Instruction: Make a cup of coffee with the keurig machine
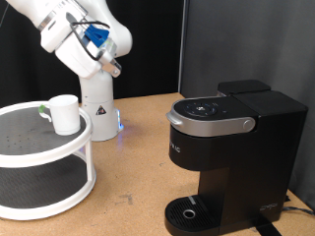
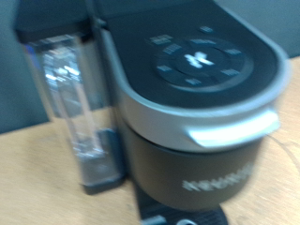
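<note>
In the exterior view the keurig (image 1: pixel 224 157) stands nearest, at the lower right of the wooden table (image 1: pixel 138 147), its lid down, its round button panel facing up and its circular drip tray at the bottom edge with nothing on it. Farther back on the left, the cup (image 1: pixel 65 114) sits upright on the top tier of a white two-tier rack (image 1: pixel 39 157), well apart from the machine. Behind the rack stands the arm's white base, with the arm (image 1: pixel 74 39) bent above it at the upper left; the gripper itself can be seen there, but I cannot tell whether its fingers are spread or closed, and no picture shows anything between them. The wrist view adds what the exterior view hides: a close, slightly blurred look at the keurig (image 2: pixel 197 103), its silver lid handle and button ring, and a clear water tank (image 2: pixel 70 103) fixed to its side. No fingers show in that view.
</note>
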`<state>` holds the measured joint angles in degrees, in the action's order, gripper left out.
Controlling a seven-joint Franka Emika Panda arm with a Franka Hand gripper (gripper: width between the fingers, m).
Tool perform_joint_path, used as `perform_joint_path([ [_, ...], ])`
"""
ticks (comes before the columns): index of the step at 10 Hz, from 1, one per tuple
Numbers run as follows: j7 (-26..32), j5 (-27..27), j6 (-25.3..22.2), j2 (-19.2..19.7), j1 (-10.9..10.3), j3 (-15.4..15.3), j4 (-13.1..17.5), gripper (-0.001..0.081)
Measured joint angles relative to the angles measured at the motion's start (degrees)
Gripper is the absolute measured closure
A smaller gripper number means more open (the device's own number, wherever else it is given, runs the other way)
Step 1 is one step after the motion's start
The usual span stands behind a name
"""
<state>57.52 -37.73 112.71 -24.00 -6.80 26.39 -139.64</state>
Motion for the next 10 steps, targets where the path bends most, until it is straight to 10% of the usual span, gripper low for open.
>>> perform_joint_path([
  [2,3.7,0.0,2.3,-3.0,1.1,1.0,-2.8,0.0805],
  [6,6.6,4.6,-8.1,-7.7,4.7,4.9,-4.3,0.0805],
  [10,5.1,4.0,-1.2,-8.4,5.4,4.1,-6.2,0.0805],
])
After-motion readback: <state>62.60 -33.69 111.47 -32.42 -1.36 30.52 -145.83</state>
